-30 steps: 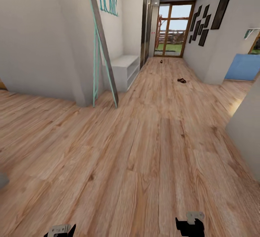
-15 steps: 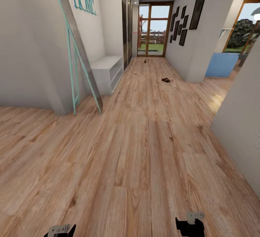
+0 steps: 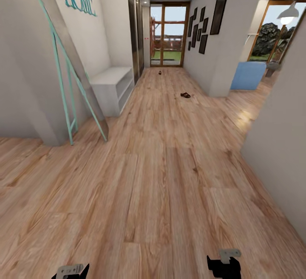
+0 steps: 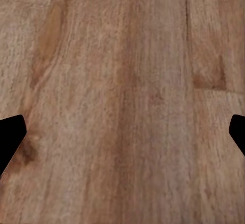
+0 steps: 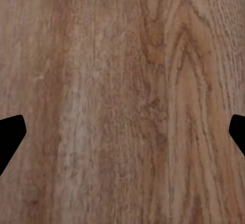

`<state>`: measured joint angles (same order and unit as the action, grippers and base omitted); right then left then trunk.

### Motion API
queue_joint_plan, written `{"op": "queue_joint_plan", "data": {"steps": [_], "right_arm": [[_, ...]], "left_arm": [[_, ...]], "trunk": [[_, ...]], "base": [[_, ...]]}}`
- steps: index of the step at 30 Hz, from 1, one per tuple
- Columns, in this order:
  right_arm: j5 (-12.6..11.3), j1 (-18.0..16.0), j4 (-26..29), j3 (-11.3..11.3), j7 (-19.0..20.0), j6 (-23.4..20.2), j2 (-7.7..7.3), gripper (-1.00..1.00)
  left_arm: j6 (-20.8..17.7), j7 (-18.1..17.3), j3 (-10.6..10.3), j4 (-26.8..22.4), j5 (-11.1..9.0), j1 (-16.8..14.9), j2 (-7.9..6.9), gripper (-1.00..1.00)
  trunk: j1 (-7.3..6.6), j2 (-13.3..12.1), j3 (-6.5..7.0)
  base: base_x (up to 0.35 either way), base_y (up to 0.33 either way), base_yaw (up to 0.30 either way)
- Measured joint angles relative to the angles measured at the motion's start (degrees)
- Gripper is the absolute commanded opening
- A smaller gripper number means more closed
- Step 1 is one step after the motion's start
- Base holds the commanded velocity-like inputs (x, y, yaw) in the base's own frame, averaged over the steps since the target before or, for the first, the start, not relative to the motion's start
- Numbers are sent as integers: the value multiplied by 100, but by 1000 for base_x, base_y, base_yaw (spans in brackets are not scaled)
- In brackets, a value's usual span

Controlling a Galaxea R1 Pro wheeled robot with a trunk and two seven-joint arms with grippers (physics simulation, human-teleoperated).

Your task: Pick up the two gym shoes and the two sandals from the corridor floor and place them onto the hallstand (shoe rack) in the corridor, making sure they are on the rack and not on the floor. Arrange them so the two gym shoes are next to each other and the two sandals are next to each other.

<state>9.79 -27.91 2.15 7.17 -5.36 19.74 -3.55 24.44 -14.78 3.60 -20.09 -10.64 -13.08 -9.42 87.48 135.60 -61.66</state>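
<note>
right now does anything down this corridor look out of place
Yes. Two small dark things lie loose on the corridor floor: a sandal mid-corridor, and another, too small to identify, near the glass door. Neither is on the pale bench by the wall.

The corridor floor is seen from the head camera, held high and faced forward and down toward the far glass door. Each wrist camera is pointed straight down and held near the planks. Only the wood floor is shared between the three views.
</note>
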Motion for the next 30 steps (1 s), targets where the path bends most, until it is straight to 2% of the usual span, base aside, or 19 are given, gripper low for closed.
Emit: {"op": "queue_joint_plan", "data": {"steps": [30], "right_arm": [[12, 0, -14, -7, 0, 2, -20, 100]], "left_arm": [[0, 0, 0, 0, 4, 1, 0, 100]], "trunk": [[0, 0, 0]], "base": [[339, 0, -1]]}}
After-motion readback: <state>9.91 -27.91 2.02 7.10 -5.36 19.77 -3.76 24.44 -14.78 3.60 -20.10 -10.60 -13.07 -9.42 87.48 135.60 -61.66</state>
